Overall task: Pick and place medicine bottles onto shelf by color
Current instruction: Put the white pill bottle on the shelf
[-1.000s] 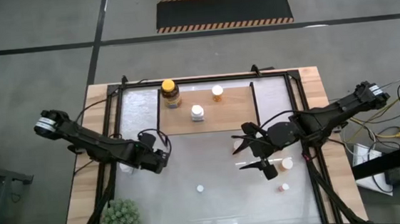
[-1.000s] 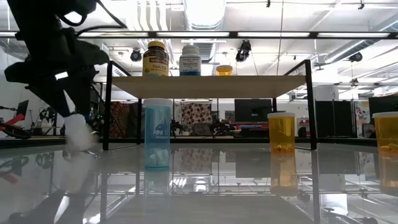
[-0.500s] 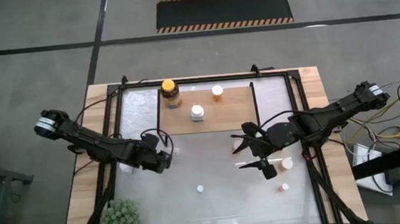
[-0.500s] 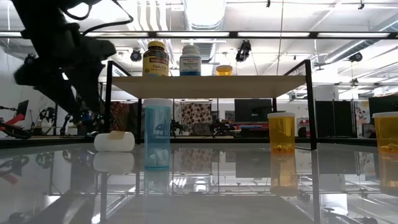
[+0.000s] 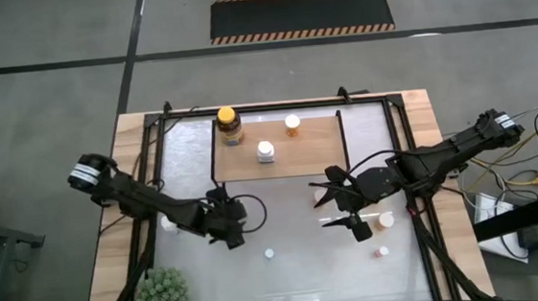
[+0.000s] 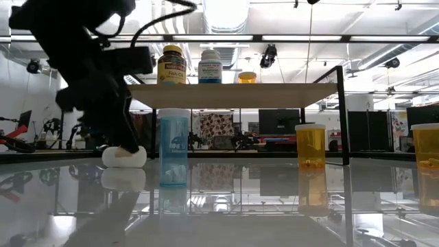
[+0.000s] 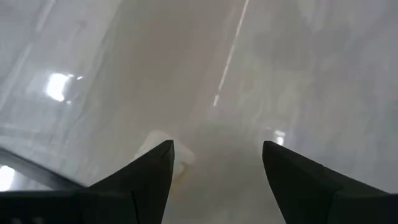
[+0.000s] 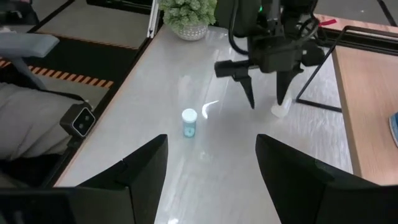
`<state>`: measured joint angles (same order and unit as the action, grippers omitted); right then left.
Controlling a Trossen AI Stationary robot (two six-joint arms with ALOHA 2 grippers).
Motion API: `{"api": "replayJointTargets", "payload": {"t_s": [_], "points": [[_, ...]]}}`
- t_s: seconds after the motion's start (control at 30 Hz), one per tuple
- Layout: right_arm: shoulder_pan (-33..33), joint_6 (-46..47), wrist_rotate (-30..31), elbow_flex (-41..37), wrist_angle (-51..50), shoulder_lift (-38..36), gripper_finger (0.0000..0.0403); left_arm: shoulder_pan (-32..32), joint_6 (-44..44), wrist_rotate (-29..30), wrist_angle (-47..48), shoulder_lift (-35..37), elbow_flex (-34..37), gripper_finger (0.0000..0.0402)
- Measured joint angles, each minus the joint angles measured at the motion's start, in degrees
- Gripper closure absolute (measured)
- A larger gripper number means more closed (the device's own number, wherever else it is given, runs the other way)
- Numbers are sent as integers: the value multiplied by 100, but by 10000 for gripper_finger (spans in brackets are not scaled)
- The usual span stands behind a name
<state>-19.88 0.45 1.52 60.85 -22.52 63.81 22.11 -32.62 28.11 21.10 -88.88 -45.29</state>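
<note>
Your left tool (image 5: 238, 232), fingers spread and empty, hovers left of centre above a white bottle (image 6: 124, 156) lying on the surface (image 5: 298, 273). You're mid-approach: straddle it, then clench. Right tool (image 5: 343, 209) waits released, right of centre; shelf (image 5: 317, 151) sits top centre.

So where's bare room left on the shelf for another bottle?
The shelf is bare along its right end and front edge. Crowded spot: back left to just past the middle, where the amber jar, white bottle and orange bottle stand.

Bright overhead lights glare on glossy table (image 6: 274, 206)
</note>
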Motion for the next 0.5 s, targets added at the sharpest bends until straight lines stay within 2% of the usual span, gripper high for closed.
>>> {"api": "replayJointTargets", "payload": {"t_s": [0.2,0.4,0.5], "points": [[0,109,0,-1,0,0,170,2,11,115,16,-130,-37,173],[0,103,0,-1,2,0,170,-9,209,124,358,157,-189,173],[0,104,1,-1,4,0,170,-63,34,119,593,280,-64,173]]}}
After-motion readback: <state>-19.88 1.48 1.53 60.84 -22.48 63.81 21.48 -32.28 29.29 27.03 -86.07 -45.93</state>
